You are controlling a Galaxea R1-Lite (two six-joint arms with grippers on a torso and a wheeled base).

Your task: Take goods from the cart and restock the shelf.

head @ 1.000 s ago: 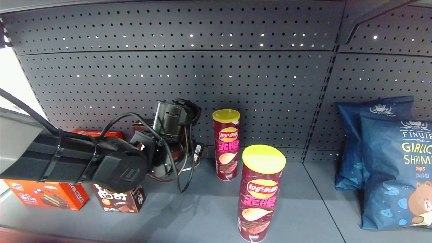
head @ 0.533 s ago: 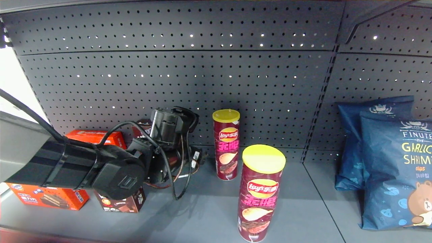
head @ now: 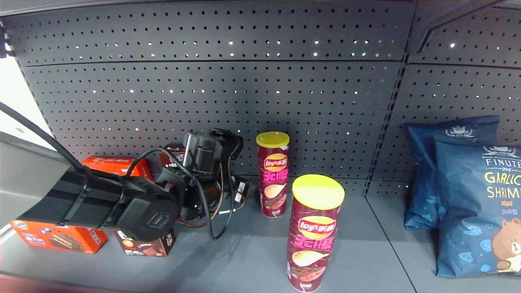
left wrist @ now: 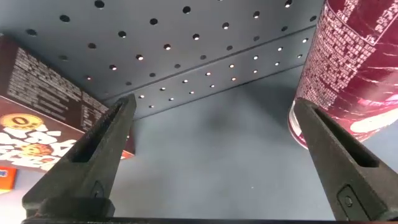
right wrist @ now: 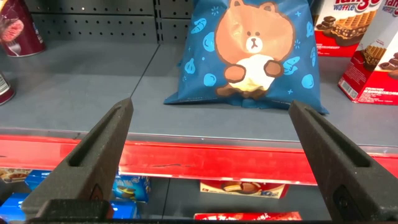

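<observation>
Head view: our left arm [head: 101, 203] reaches deep into the shelf [head: 244, 264], its wrist near the pegboard [head: 203, 93], btwn a rear brown box [head: 173, 149] and the rear chip can [head: 272, 175]. The front chip can [head: 315, 232] stands upright nearer the shelf edge, apart from the rear one. A front brown box [head: 144, 247] and two orange boxes [head: 57, 240] sit under and beside the arm; blue snack bags [head: 476, 195] lean at the far right.

Left wrist view: the left gripper [left wrist: 212, 106] is spread wide w/ nothing btwn its fingers, over bare shelf floor. The brown box is just outside one finger, the can just outside the other.

We judge the cans light, stiff and smooth, and tall enough to tip easily, so grip mid-body across the round, not at the lid. Boxes are light w/ flat faces and easy to pinch. Bags are soft and slippery w/ fragile contents, so a gentle hold at the top seam.

In the way, as we judge it: the rear can sits close to the finger, so a sideways sweep could topple it.

Right wrist view: the right gripper [right wrist: 211, 106] is also spread wide and empty, in front of the red shelf edge [right wrist: 249, 165]. A bear-print bag [right wrist: 252, 53] stands upright ahead, wafer boxes [right wrist: 367, 62] beside it.
</observation>
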